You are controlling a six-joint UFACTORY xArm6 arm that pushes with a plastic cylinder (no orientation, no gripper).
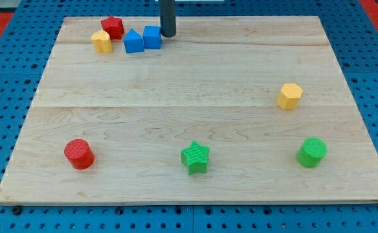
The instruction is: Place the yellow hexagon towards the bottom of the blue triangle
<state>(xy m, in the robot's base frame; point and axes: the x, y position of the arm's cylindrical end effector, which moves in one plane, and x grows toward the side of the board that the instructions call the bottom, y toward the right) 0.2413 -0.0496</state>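
Observation:
The yellow hexagon [290,96] lies alone on the right half of the wooden board. The blue triangle-like block [133,42] sits near the view's top left and touches a blue cube [152,37] on its right. My tip [167,35] stands just right of the blue cube, touching or nearly touching it, and far from the yellow hexagon. The rod runs up out of the view's top edge.
A red block [112,26] and a second small yellow block [101,41] sit left of the blue triangle. Along the view's bottom lie a red cylinder [79,154], a green star [195,157] and a green cylinder [312,152]. The board's edge [195,202] borders blue pegboard.

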